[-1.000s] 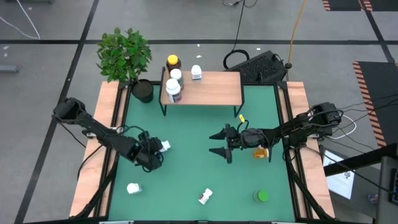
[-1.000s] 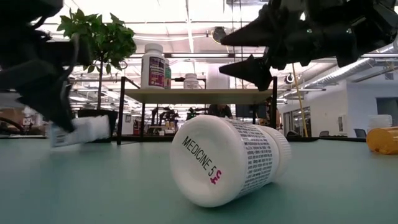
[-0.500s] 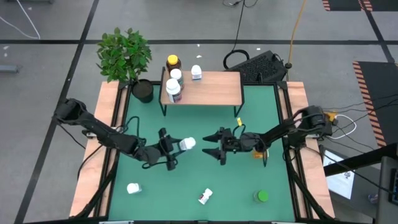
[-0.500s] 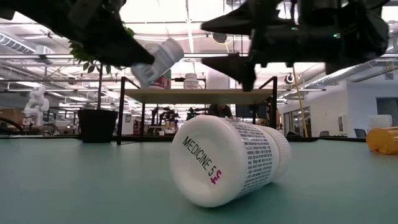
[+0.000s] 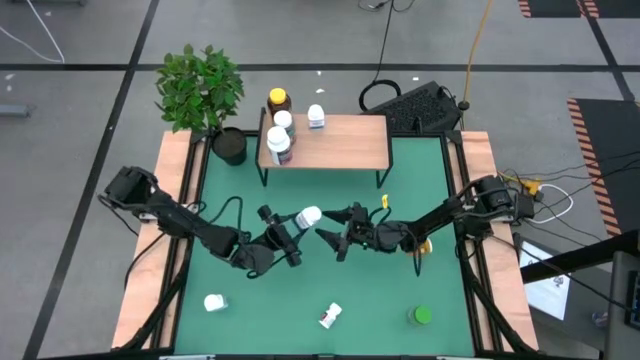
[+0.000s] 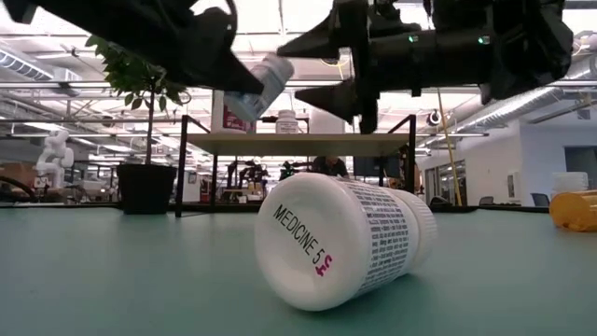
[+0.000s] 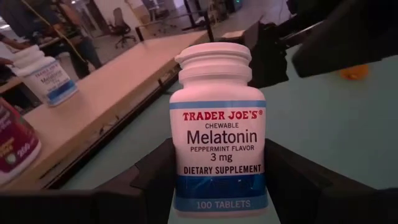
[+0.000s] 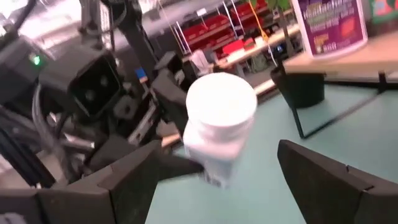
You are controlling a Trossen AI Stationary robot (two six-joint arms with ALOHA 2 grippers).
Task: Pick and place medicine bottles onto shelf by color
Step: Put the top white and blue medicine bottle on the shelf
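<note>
The left gripper (image 5: 290,238) has its jaws clamped on a white melatonin bottle (image 5: 308,216), held up in the air in front of the shelf (image 5: 335,141). The right gripper (image 5: 333,240) faces the bottle, jaws wide apart, holding nothing.

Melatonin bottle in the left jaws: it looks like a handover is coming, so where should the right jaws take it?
By the white cap end. The left gripper clamps the melatonin bottle's labelled body, leaving the cap free and pointing toward the open right gripper. Probably come straight along the bottle's axis, jaws spanning the cap.
</note>
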